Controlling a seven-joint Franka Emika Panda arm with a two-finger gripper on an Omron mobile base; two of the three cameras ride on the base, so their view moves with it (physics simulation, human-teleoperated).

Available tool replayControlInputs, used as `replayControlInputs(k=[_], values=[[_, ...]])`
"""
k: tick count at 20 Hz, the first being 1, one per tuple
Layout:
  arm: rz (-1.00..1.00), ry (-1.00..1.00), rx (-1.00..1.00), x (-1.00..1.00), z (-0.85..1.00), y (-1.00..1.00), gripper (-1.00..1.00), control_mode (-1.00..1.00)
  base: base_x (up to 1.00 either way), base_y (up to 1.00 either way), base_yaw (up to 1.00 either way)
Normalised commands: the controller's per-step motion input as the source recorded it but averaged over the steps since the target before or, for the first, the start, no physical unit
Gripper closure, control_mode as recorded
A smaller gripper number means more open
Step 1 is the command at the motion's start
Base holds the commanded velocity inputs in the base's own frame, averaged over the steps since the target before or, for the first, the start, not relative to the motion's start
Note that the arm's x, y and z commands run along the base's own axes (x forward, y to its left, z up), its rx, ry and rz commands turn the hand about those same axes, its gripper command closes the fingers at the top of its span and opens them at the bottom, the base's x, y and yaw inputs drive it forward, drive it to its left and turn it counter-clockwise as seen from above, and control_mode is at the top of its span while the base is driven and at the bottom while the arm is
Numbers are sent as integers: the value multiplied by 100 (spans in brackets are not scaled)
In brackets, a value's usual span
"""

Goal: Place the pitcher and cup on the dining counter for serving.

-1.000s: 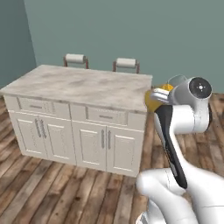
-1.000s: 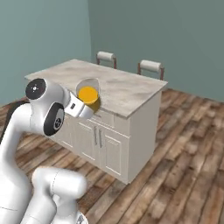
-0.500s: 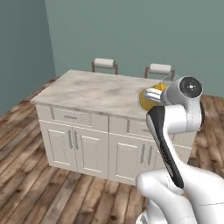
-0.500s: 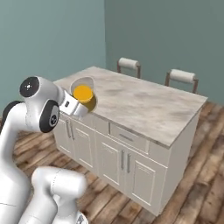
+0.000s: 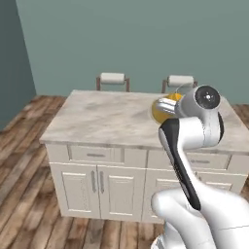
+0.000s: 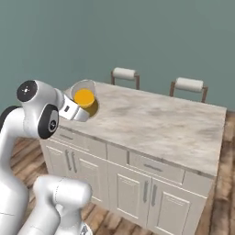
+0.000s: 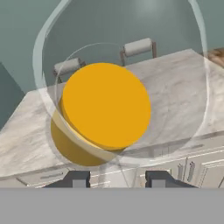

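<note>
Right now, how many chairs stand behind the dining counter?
2: one chair behind the dining counter's left half, another chair behind its right half. Only their backrests show.

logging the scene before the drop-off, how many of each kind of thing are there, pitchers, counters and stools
pitcher: 1, held in the gripper
counter: 1
stools behind the counter: 2, one and another
total: 4

pitcher [image 5: 163, 108]: mostly hidden behind the white arm, middle right of left base view | gripper [image 7: 117, 178]: only the finger tops peek up at the bottom of hand view, grip hard to tell | dining counter [image 6: 183, 133]: left end partly hidden by the arm in right base view
</note>
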Motion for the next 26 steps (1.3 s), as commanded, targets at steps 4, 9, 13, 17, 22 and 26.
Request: replayControlInputs(k=[4,9,13,17,22,26], values=[[0,0,0,0,0,0,100,100,100,100,-45],[0,0,0,0,0,0,100,100,88,60,-31],[1,1,0,9,0,-1,100,-100,39,-3,-3],[23,25,-5,50,-6,-13,100,-100,0,0,0],[45,36,-7,68,-21,-15,100,-100,0,0,0],[58,32,-9,79,-24,-8,100,-100,0,0,0]])
